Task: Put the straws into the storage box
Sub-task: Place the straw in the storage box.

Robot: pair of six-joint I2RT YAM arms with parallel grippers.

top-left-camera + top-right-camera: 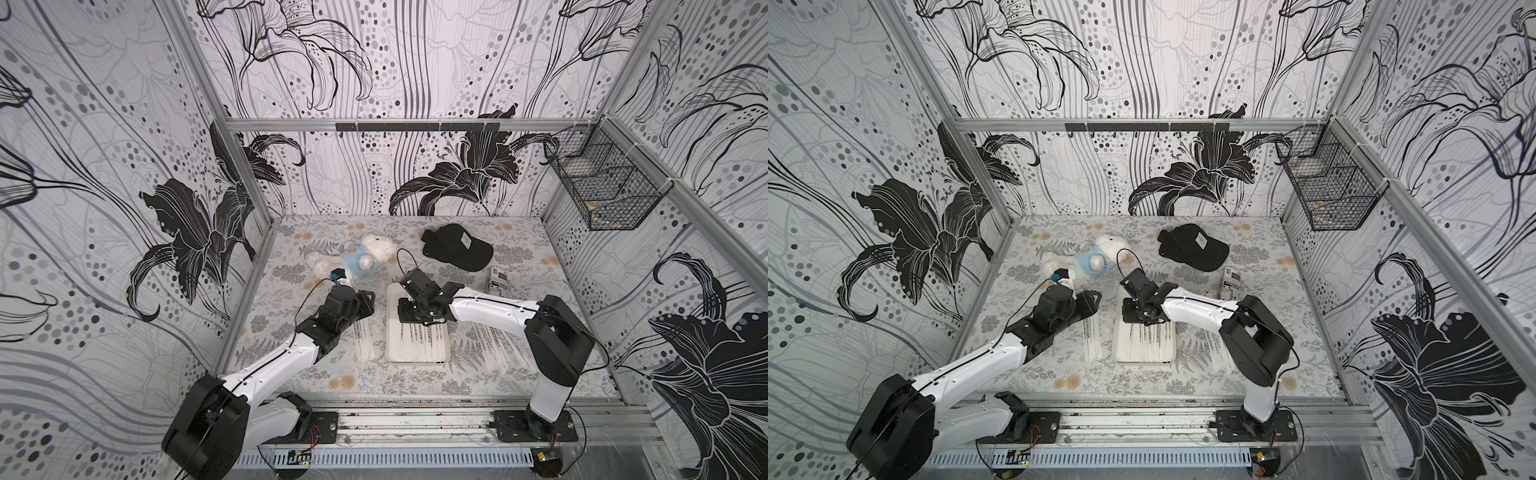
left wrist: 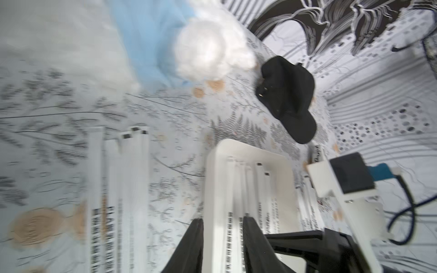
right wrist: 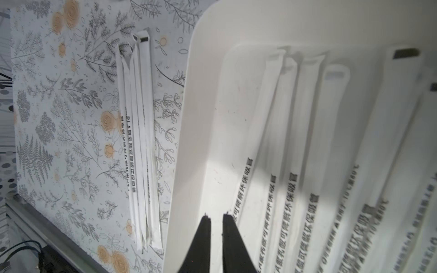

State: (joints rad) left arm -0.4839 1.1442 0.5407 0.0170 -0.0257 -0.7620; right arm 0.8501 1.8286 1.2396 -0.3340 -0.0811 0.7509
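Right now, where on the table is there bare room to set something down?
Free: the floral cloth strip between the shallow white tray and the front rail, and the back corner right of the black cap. Crowded: white paper-wrapped straws flank the tray on both sides.

You are looking at robot test cell in lab, not home or shop. What shows it:
- Aluminium frame (image 1: 286,124) boxes in work area.
- Walls are flat panels with printed lily wallpaper (image 1: 457,174).
- Two black-and-white robot arms, left arm (image 1: 270,365) and right arm (image 1: 490,309), stand on base plates on metal rail (image 1: 415,422) at front edge.
- Slotted cable duct (image 1: 395,459) and loose wires run below rail.
- Wire basket (image 1: 606,187) hangs on frame.
- Floral cloth (image 1: 415,382) covers table.
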